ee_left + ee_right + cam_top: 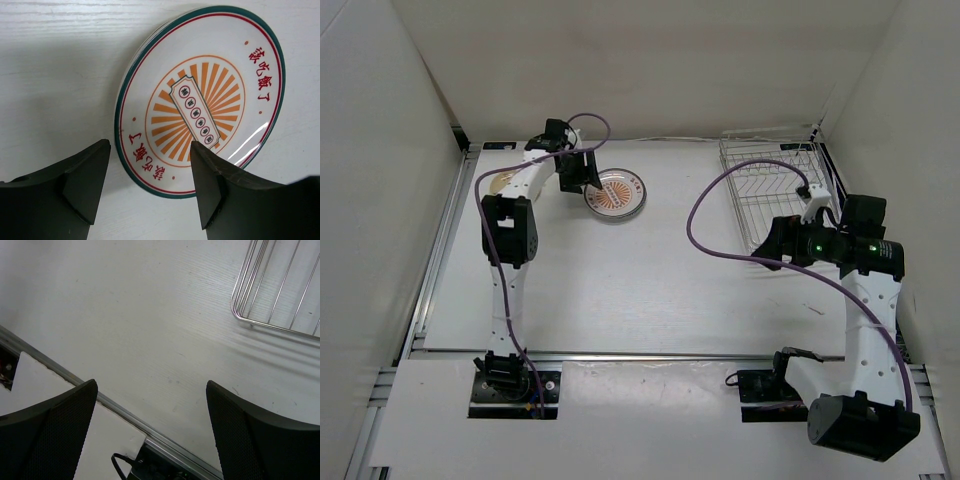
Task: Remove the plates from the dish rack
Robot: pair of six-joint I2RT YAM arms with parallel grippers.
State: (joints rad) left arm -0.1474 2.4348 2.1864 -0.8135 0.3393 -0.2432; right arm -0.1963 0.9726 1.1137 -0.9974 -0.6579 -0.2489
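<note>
The left jaws stand open with nothing between them. In the left wrist view their two dark fingers (82, 182) sit apart at the bottom of the picture, just above the near rim of a plate with an orange-red sunburst centre (200, 100). This plate lies flat on the white surface (55, 65). It is white, with a thin dark green and red ring round the edge, red characters on the rim and a slanted label with red dots across the middle. A second rim seems to show under its upper left edge, but I cannot tell whether that is another plate.

From above, the same plate (616, 194) lies toward the far left of the surface (650, 290). The left arm (510, 230) stretches out to it from its base at the near edge. A tan plate (501, 184) lies flat just left of that arm, partly hidden by it.

The right jaws are also wide open and hold nothing. Their dark fingers (55, 430) hang over the white surface near its metal front rail (125, 415). A rounded corner of the dish rack (280, 290) shows at the top right of that view, apart from the fingers. From above, the silver wire dish rack (772, 190) stands at the far right of the surface. The right arm (865, 290) is bent just in front of it, and a purple cable (690, 220) loops out past the rack's left side.
</note>
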